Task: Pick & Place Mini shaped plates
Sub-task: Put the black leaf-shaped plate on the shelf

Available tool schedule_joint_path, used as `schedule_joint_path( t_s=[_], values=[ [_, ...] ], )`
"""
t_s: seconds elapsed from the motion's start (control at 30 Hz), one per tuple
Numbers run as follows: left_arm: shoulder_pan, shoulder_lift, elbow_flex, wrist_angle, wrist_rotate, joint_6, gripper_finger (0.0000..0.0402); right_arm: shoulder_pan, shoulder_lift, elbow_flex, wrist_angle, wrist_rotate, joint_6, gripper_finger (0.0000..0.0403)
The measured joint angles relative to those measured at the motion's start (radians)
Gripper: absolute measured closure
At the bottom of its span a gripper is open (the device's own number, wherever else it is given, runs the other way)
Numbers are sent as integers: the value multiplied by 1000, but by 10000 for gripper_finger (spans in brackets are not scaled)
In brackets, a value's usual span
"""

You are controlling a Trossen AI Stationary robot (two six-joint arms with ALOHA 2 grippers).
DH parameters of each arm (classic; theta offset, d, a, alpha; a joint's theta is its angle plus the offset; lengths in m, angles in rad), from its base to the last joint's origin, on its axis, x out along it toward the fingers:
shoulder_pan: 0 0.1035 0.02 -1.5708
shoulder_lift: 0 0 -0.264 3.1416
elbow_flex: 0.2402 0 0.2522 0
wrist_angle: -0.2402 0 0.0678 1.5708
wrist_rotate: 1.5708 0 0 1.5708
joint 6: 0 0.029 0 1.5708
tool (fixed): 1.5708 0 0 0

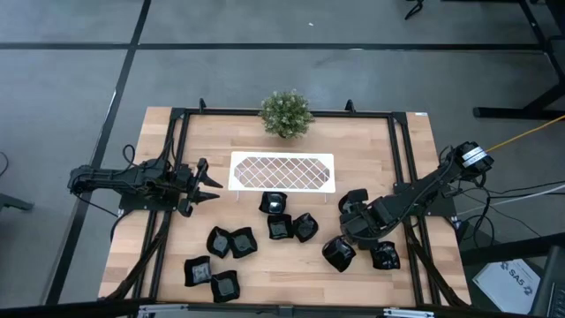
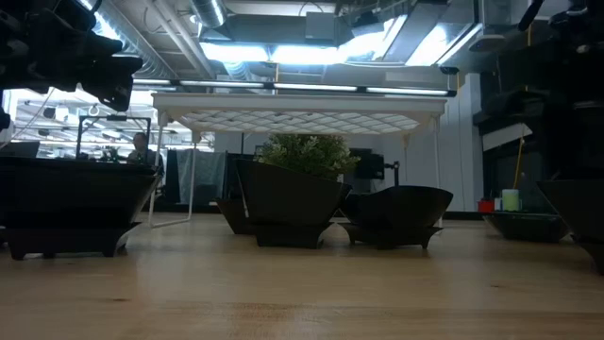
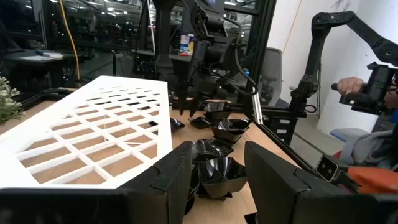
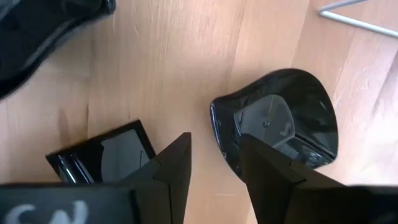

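Note:
Several small glossy black mini shaped plates lie on the wooden table in front of the white lattice tray (image 1: 282,170), among them a cluster (image 1: 280,226) in the middle and a pair (image 1: 224,285) at the near left. My right gripper (image 1: 351,223) points down at the right, open. In the right wrist view its fingers (image 4: 216,146) stand over bare wood, between a rounded plate (image 4: 280,118) and a squarish plate (image 4: 102,155). Both plates rest flat on the table. My left gripper (image 1: 214,188) waits level at the left, open and empty.
A small green potted plant (image 1: 285,113) stands at the far edge behind the tray. The tray stands on thin legs (image 4: 354,18) close to the rounded plate. Black frame rails (image 1: 402,177) run along both sides of the table. A person's hand (image 3: 348,84) shows beyond the table.

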Motion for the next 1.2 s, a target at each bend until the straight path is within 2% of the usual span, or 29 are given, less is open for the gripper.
schedule_joint_path(
  t_s=[0.27,0.77,1.2],
  values=[
    [0,0,0,0,0,0,258,1,1,-3,11,26,6,267],
    [0,0,0,0,0,0,258,36,99,-4,26,97,15,267],
    [0,0,0,0,0,0,258,36,161,-4,37,97,35,277]
  ],
)
